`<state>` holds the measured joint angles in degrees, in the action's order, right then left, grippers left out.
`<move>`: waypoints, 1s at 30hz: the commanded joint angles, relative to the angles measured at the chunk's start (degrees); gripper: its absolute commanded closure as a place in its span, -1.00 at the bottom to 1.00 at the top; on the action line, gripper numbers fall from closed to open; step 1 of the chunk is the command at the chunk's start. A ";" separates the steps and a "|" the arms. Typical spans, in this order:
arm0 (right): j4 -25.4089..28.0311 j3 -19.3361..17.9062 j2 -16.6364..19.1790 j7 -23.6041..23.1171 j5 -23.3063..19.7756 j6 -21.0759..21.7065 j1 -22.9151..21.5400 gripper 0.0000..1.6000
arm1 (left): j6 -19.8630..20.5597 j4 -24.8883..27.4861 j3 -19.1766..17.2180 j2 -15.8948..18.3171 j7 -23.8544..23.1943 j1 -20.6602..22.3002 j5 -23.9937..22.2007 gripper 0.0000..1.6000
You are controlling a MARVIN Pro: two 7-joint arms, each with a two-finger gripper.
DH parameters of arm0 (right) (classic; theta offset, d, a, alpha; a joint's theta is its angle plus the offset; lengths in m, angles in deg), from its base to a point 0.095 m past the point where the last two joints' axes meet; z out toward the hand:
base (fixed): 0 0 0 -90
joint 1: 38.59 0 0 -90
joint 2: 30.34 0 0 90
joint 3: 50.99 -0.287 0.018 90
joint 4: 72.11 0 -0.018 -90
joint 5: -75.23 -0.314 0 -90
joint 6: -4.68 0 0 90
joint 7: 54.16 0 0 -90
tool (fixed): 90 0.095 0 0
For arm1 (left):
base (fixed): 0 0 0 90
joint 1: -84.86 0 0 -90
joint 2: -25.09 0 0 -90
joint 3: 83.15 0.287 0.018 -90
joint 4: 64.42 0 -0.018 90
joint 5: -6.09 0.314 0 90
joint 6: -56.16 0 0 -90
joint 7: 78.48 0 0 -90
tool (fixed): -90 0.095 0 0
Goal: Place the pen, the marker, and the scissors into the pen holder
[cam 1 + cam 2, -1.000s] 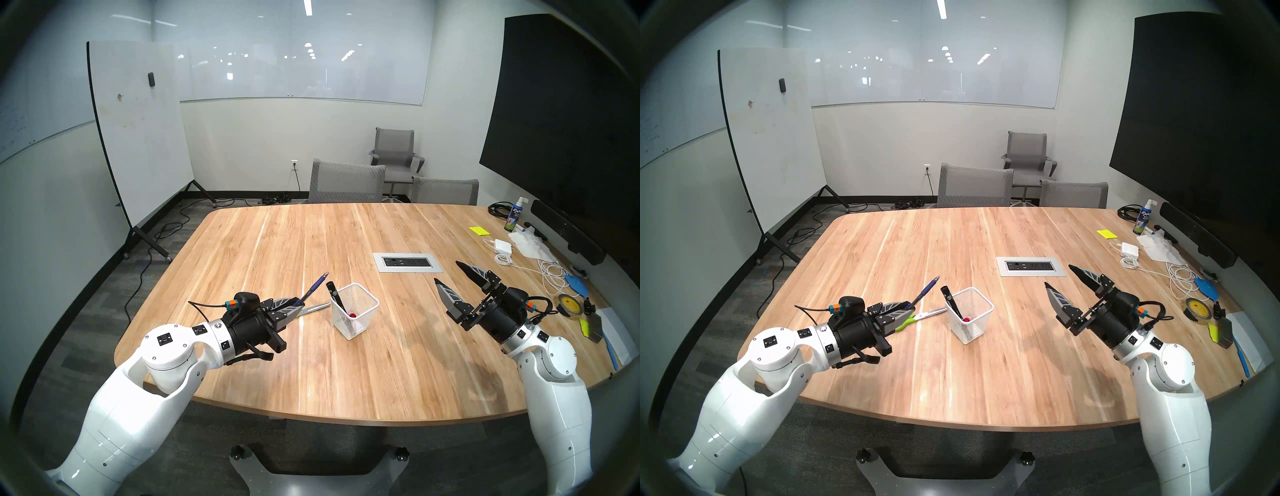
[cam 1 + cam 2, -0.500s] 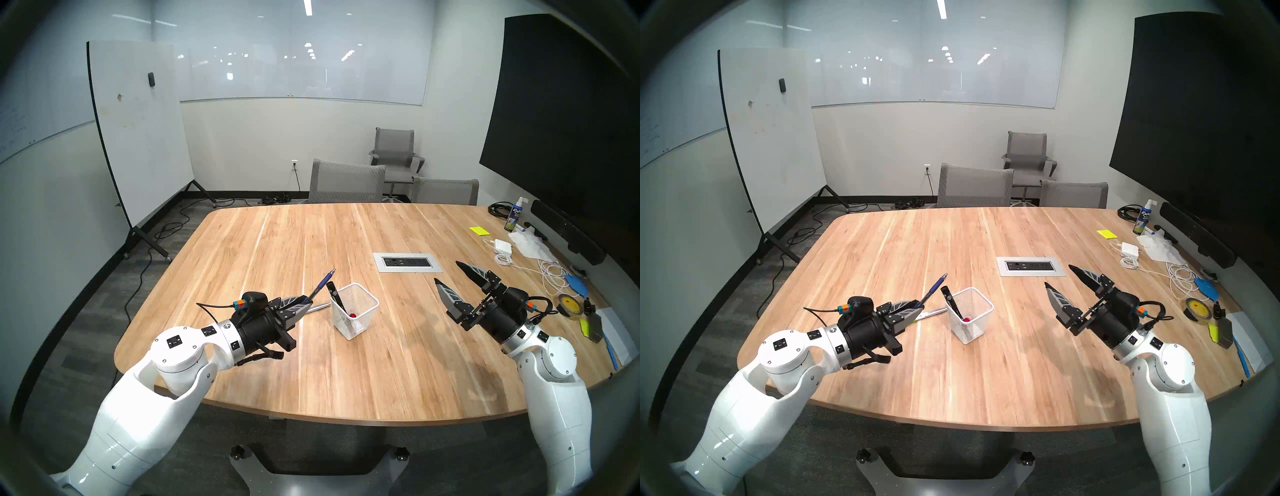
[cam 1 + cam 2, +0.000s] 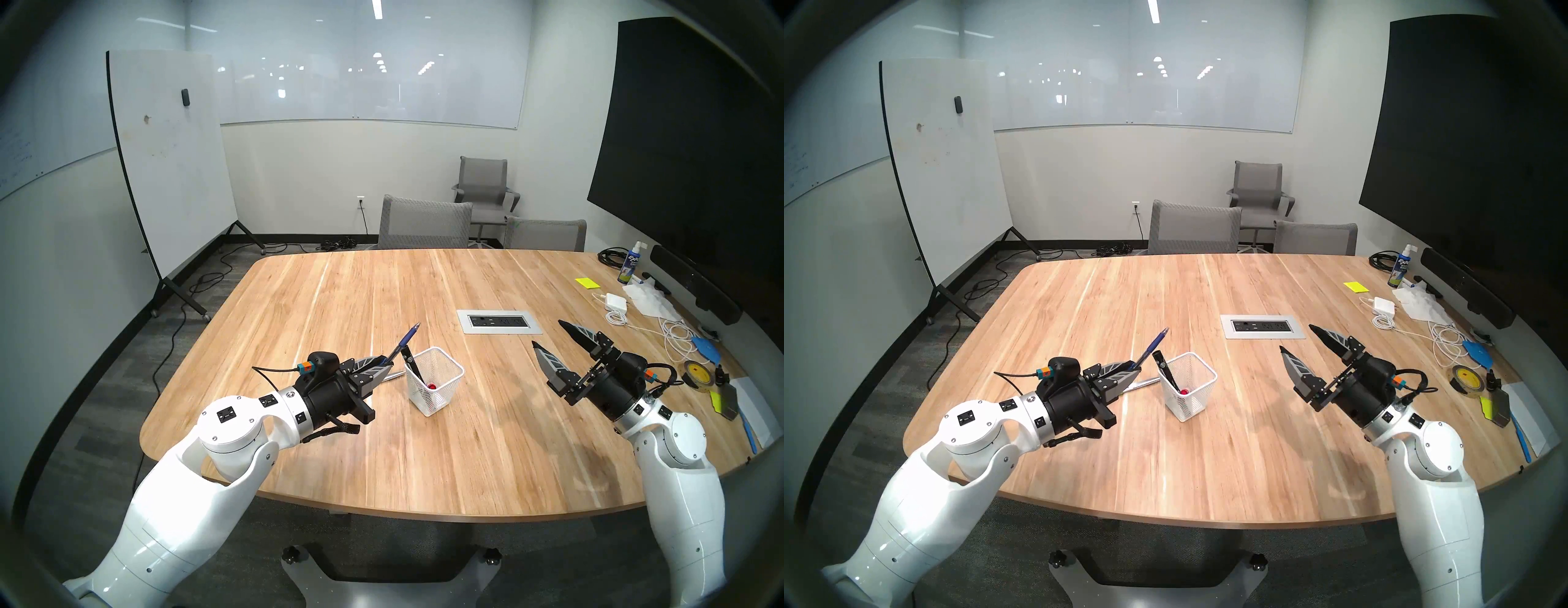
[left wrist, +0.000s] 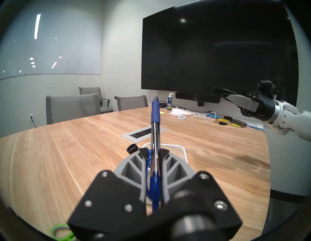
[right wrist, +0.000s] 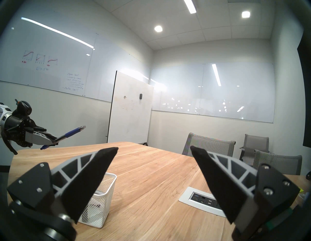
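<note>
While clamped, pen (image 3: pixel 404 345): pinched near its rear end in the left gripper (image 3: pixel 379 368), tip angled up and away from the robot, off the counter (image 3: pixel 466 446), just left of the pen holder (image 3: pixel 434 381).
left jaws: pressed together on the pen barrel; in the wrist view the pen (image 4: pixel 155 134) runs straight up between the fingers (image 4: pixel 133 170).
pen holder: white mesh cup, upright on the counter, right in front of the left gripper; apart from it.
holder contents: black marker (image 3: pixel 410 364) leaning against the left rim, top sticking out; something red (image 3: pixel 432 386) at the bottom.
scissors: flat on the counter under the left gripper; blade tip (image 3: pixel 394 375) shows past the fingers, green loops (image 4: pixel 61 233) at the wrist view's bottom edge.
right gripper (image 3: pixel 551 344): jaws spread wide, holding nothing, raised above the counter well right of the holder.
power outlet panel (image 3: pixel 499 321): set in the counter beyond the holder.
</note>
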<state>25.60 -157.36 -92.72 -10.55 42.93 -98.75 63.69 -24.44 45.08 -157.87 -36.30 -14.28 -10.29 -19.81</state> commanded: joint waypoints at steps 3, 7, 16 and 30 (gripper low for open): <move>0.82 -0.12 -0.06 0.00 -0.24 -0.21 -0.43 -1.00 | -0.01 0.50 1.33 -1.43 0.35 1.91 0.09 1.00; 0.82 -0.12 -0.06 0.00 -0.24 -0.21 -0.43 -1.00 | 0.26 -0.06 2.52 -1.94 0.79 2.97 0.39 1.00; 0.82 -0.12 -0.06 0.00 -0.24 -0.21 -0.43 -1.00 | 0.80 -1.31 4.68 -3.25 1.77 5.38 0.34 1.00; 0.82 -0.12 -0.06 0.00 -0.24 -0.21 -0.43 -1.00 | 1.52 -2.02 6.28 -4.05 2.70 7.16 0.16 1.00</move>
<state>25.60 -157.36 -92.72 -10.55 42.93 -98.75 63.69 -22.96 42.60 -151.87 -39.17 -11.48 -5.01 -19.44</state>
